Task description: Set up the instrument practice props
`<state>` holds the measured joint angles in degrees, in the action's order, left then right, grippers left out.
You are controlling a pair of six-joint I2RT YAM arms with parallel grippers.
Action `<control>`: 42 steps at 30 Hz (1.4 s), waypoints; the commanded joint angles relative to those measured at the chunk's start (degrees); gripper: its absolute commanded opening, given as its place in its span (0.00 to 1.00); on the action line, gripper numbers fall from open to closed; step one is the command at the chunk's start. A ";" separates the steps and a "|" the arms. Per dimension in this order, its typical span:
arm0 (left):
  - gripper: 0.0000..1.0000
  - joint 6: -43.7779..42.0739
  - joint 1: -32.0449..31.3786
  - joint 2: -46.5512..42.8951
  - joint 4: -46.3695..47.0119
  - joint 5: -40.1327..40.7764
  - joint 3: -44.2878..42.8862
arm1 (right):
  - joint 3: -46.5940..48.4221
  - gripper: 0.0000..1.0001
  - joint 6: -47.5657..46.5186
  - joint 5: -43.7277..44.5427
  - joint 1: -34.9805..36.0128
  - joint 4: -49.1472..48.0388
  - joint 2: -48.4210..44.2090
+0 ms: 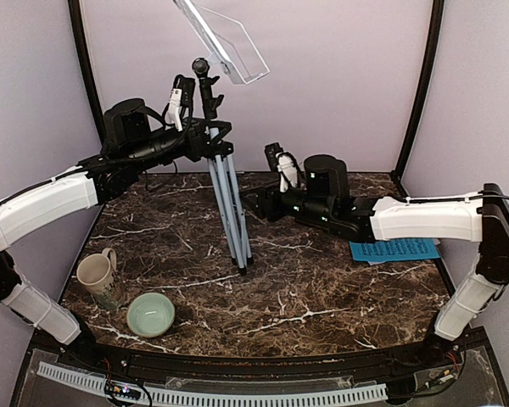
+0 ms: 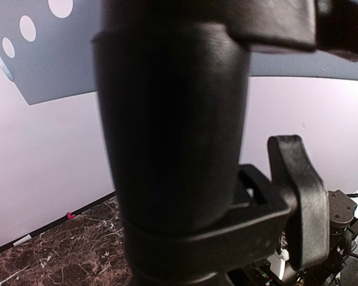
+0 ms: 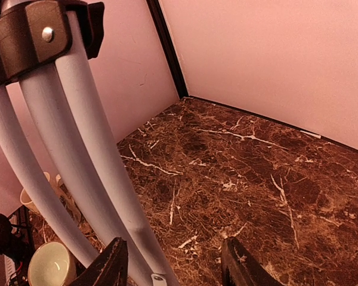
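The music stand (image 1: 229, 199) stands near the table's middle with its silver legs folded together. Its white desk (image 1: 225, 38) tilts at the top, and its perforated underside (image 2: 48, 53) shows in the left wrist view. My left gripper (image 1: 205, 136) is shut on the stand's black upper collar (image 2: 173, 137), which fills that view and hides the fingers. To the stand's right, my right gripper (image 1: 253, 202) is low and open. One silver leg (image 3: 101, 173) passes just inside its left finger (image 3: 110, 265), and nothing is clamped. A blue sheet-music page (image 1: 396, 249) lies flat at the right edge.
A beige mug (image 1: 96, 273) and a pale green bowl (image 1: 150, 314) sit at the front left. Dark marble table (image 1: 322, 288) runs to black corner posts and purple walls. The right forearm stretches across the table above the blue page's left end.
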<state>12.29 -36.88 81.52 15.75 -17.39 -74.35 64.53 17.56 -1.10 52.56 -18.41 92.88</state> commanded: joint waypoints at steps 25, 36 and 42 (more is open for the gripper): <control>0.00 1.45 -0.18 -5.28 17.64 -0.90 -2.84 | 11.63 0.43 -3.80 13.26 4.35 2.23 10.31; 0.00 -0.43 -0.18 -3.93 12.74 -5.39 -5.45 | 12.41 0.38 -9.29 14.29 4.40 2.09 12.06; 0.00 -4.55 -0.18 -3.47 8.58 -7.76 -7.01 | 11.16 0.19 -11.41 15.72 4.35 2.07 11.82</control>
<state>10.76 -36.75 81.87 13.76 -20.29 -74.30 75.42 8.19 10.90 57.36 -15.68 104.38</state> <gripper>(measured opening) 0.199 0.232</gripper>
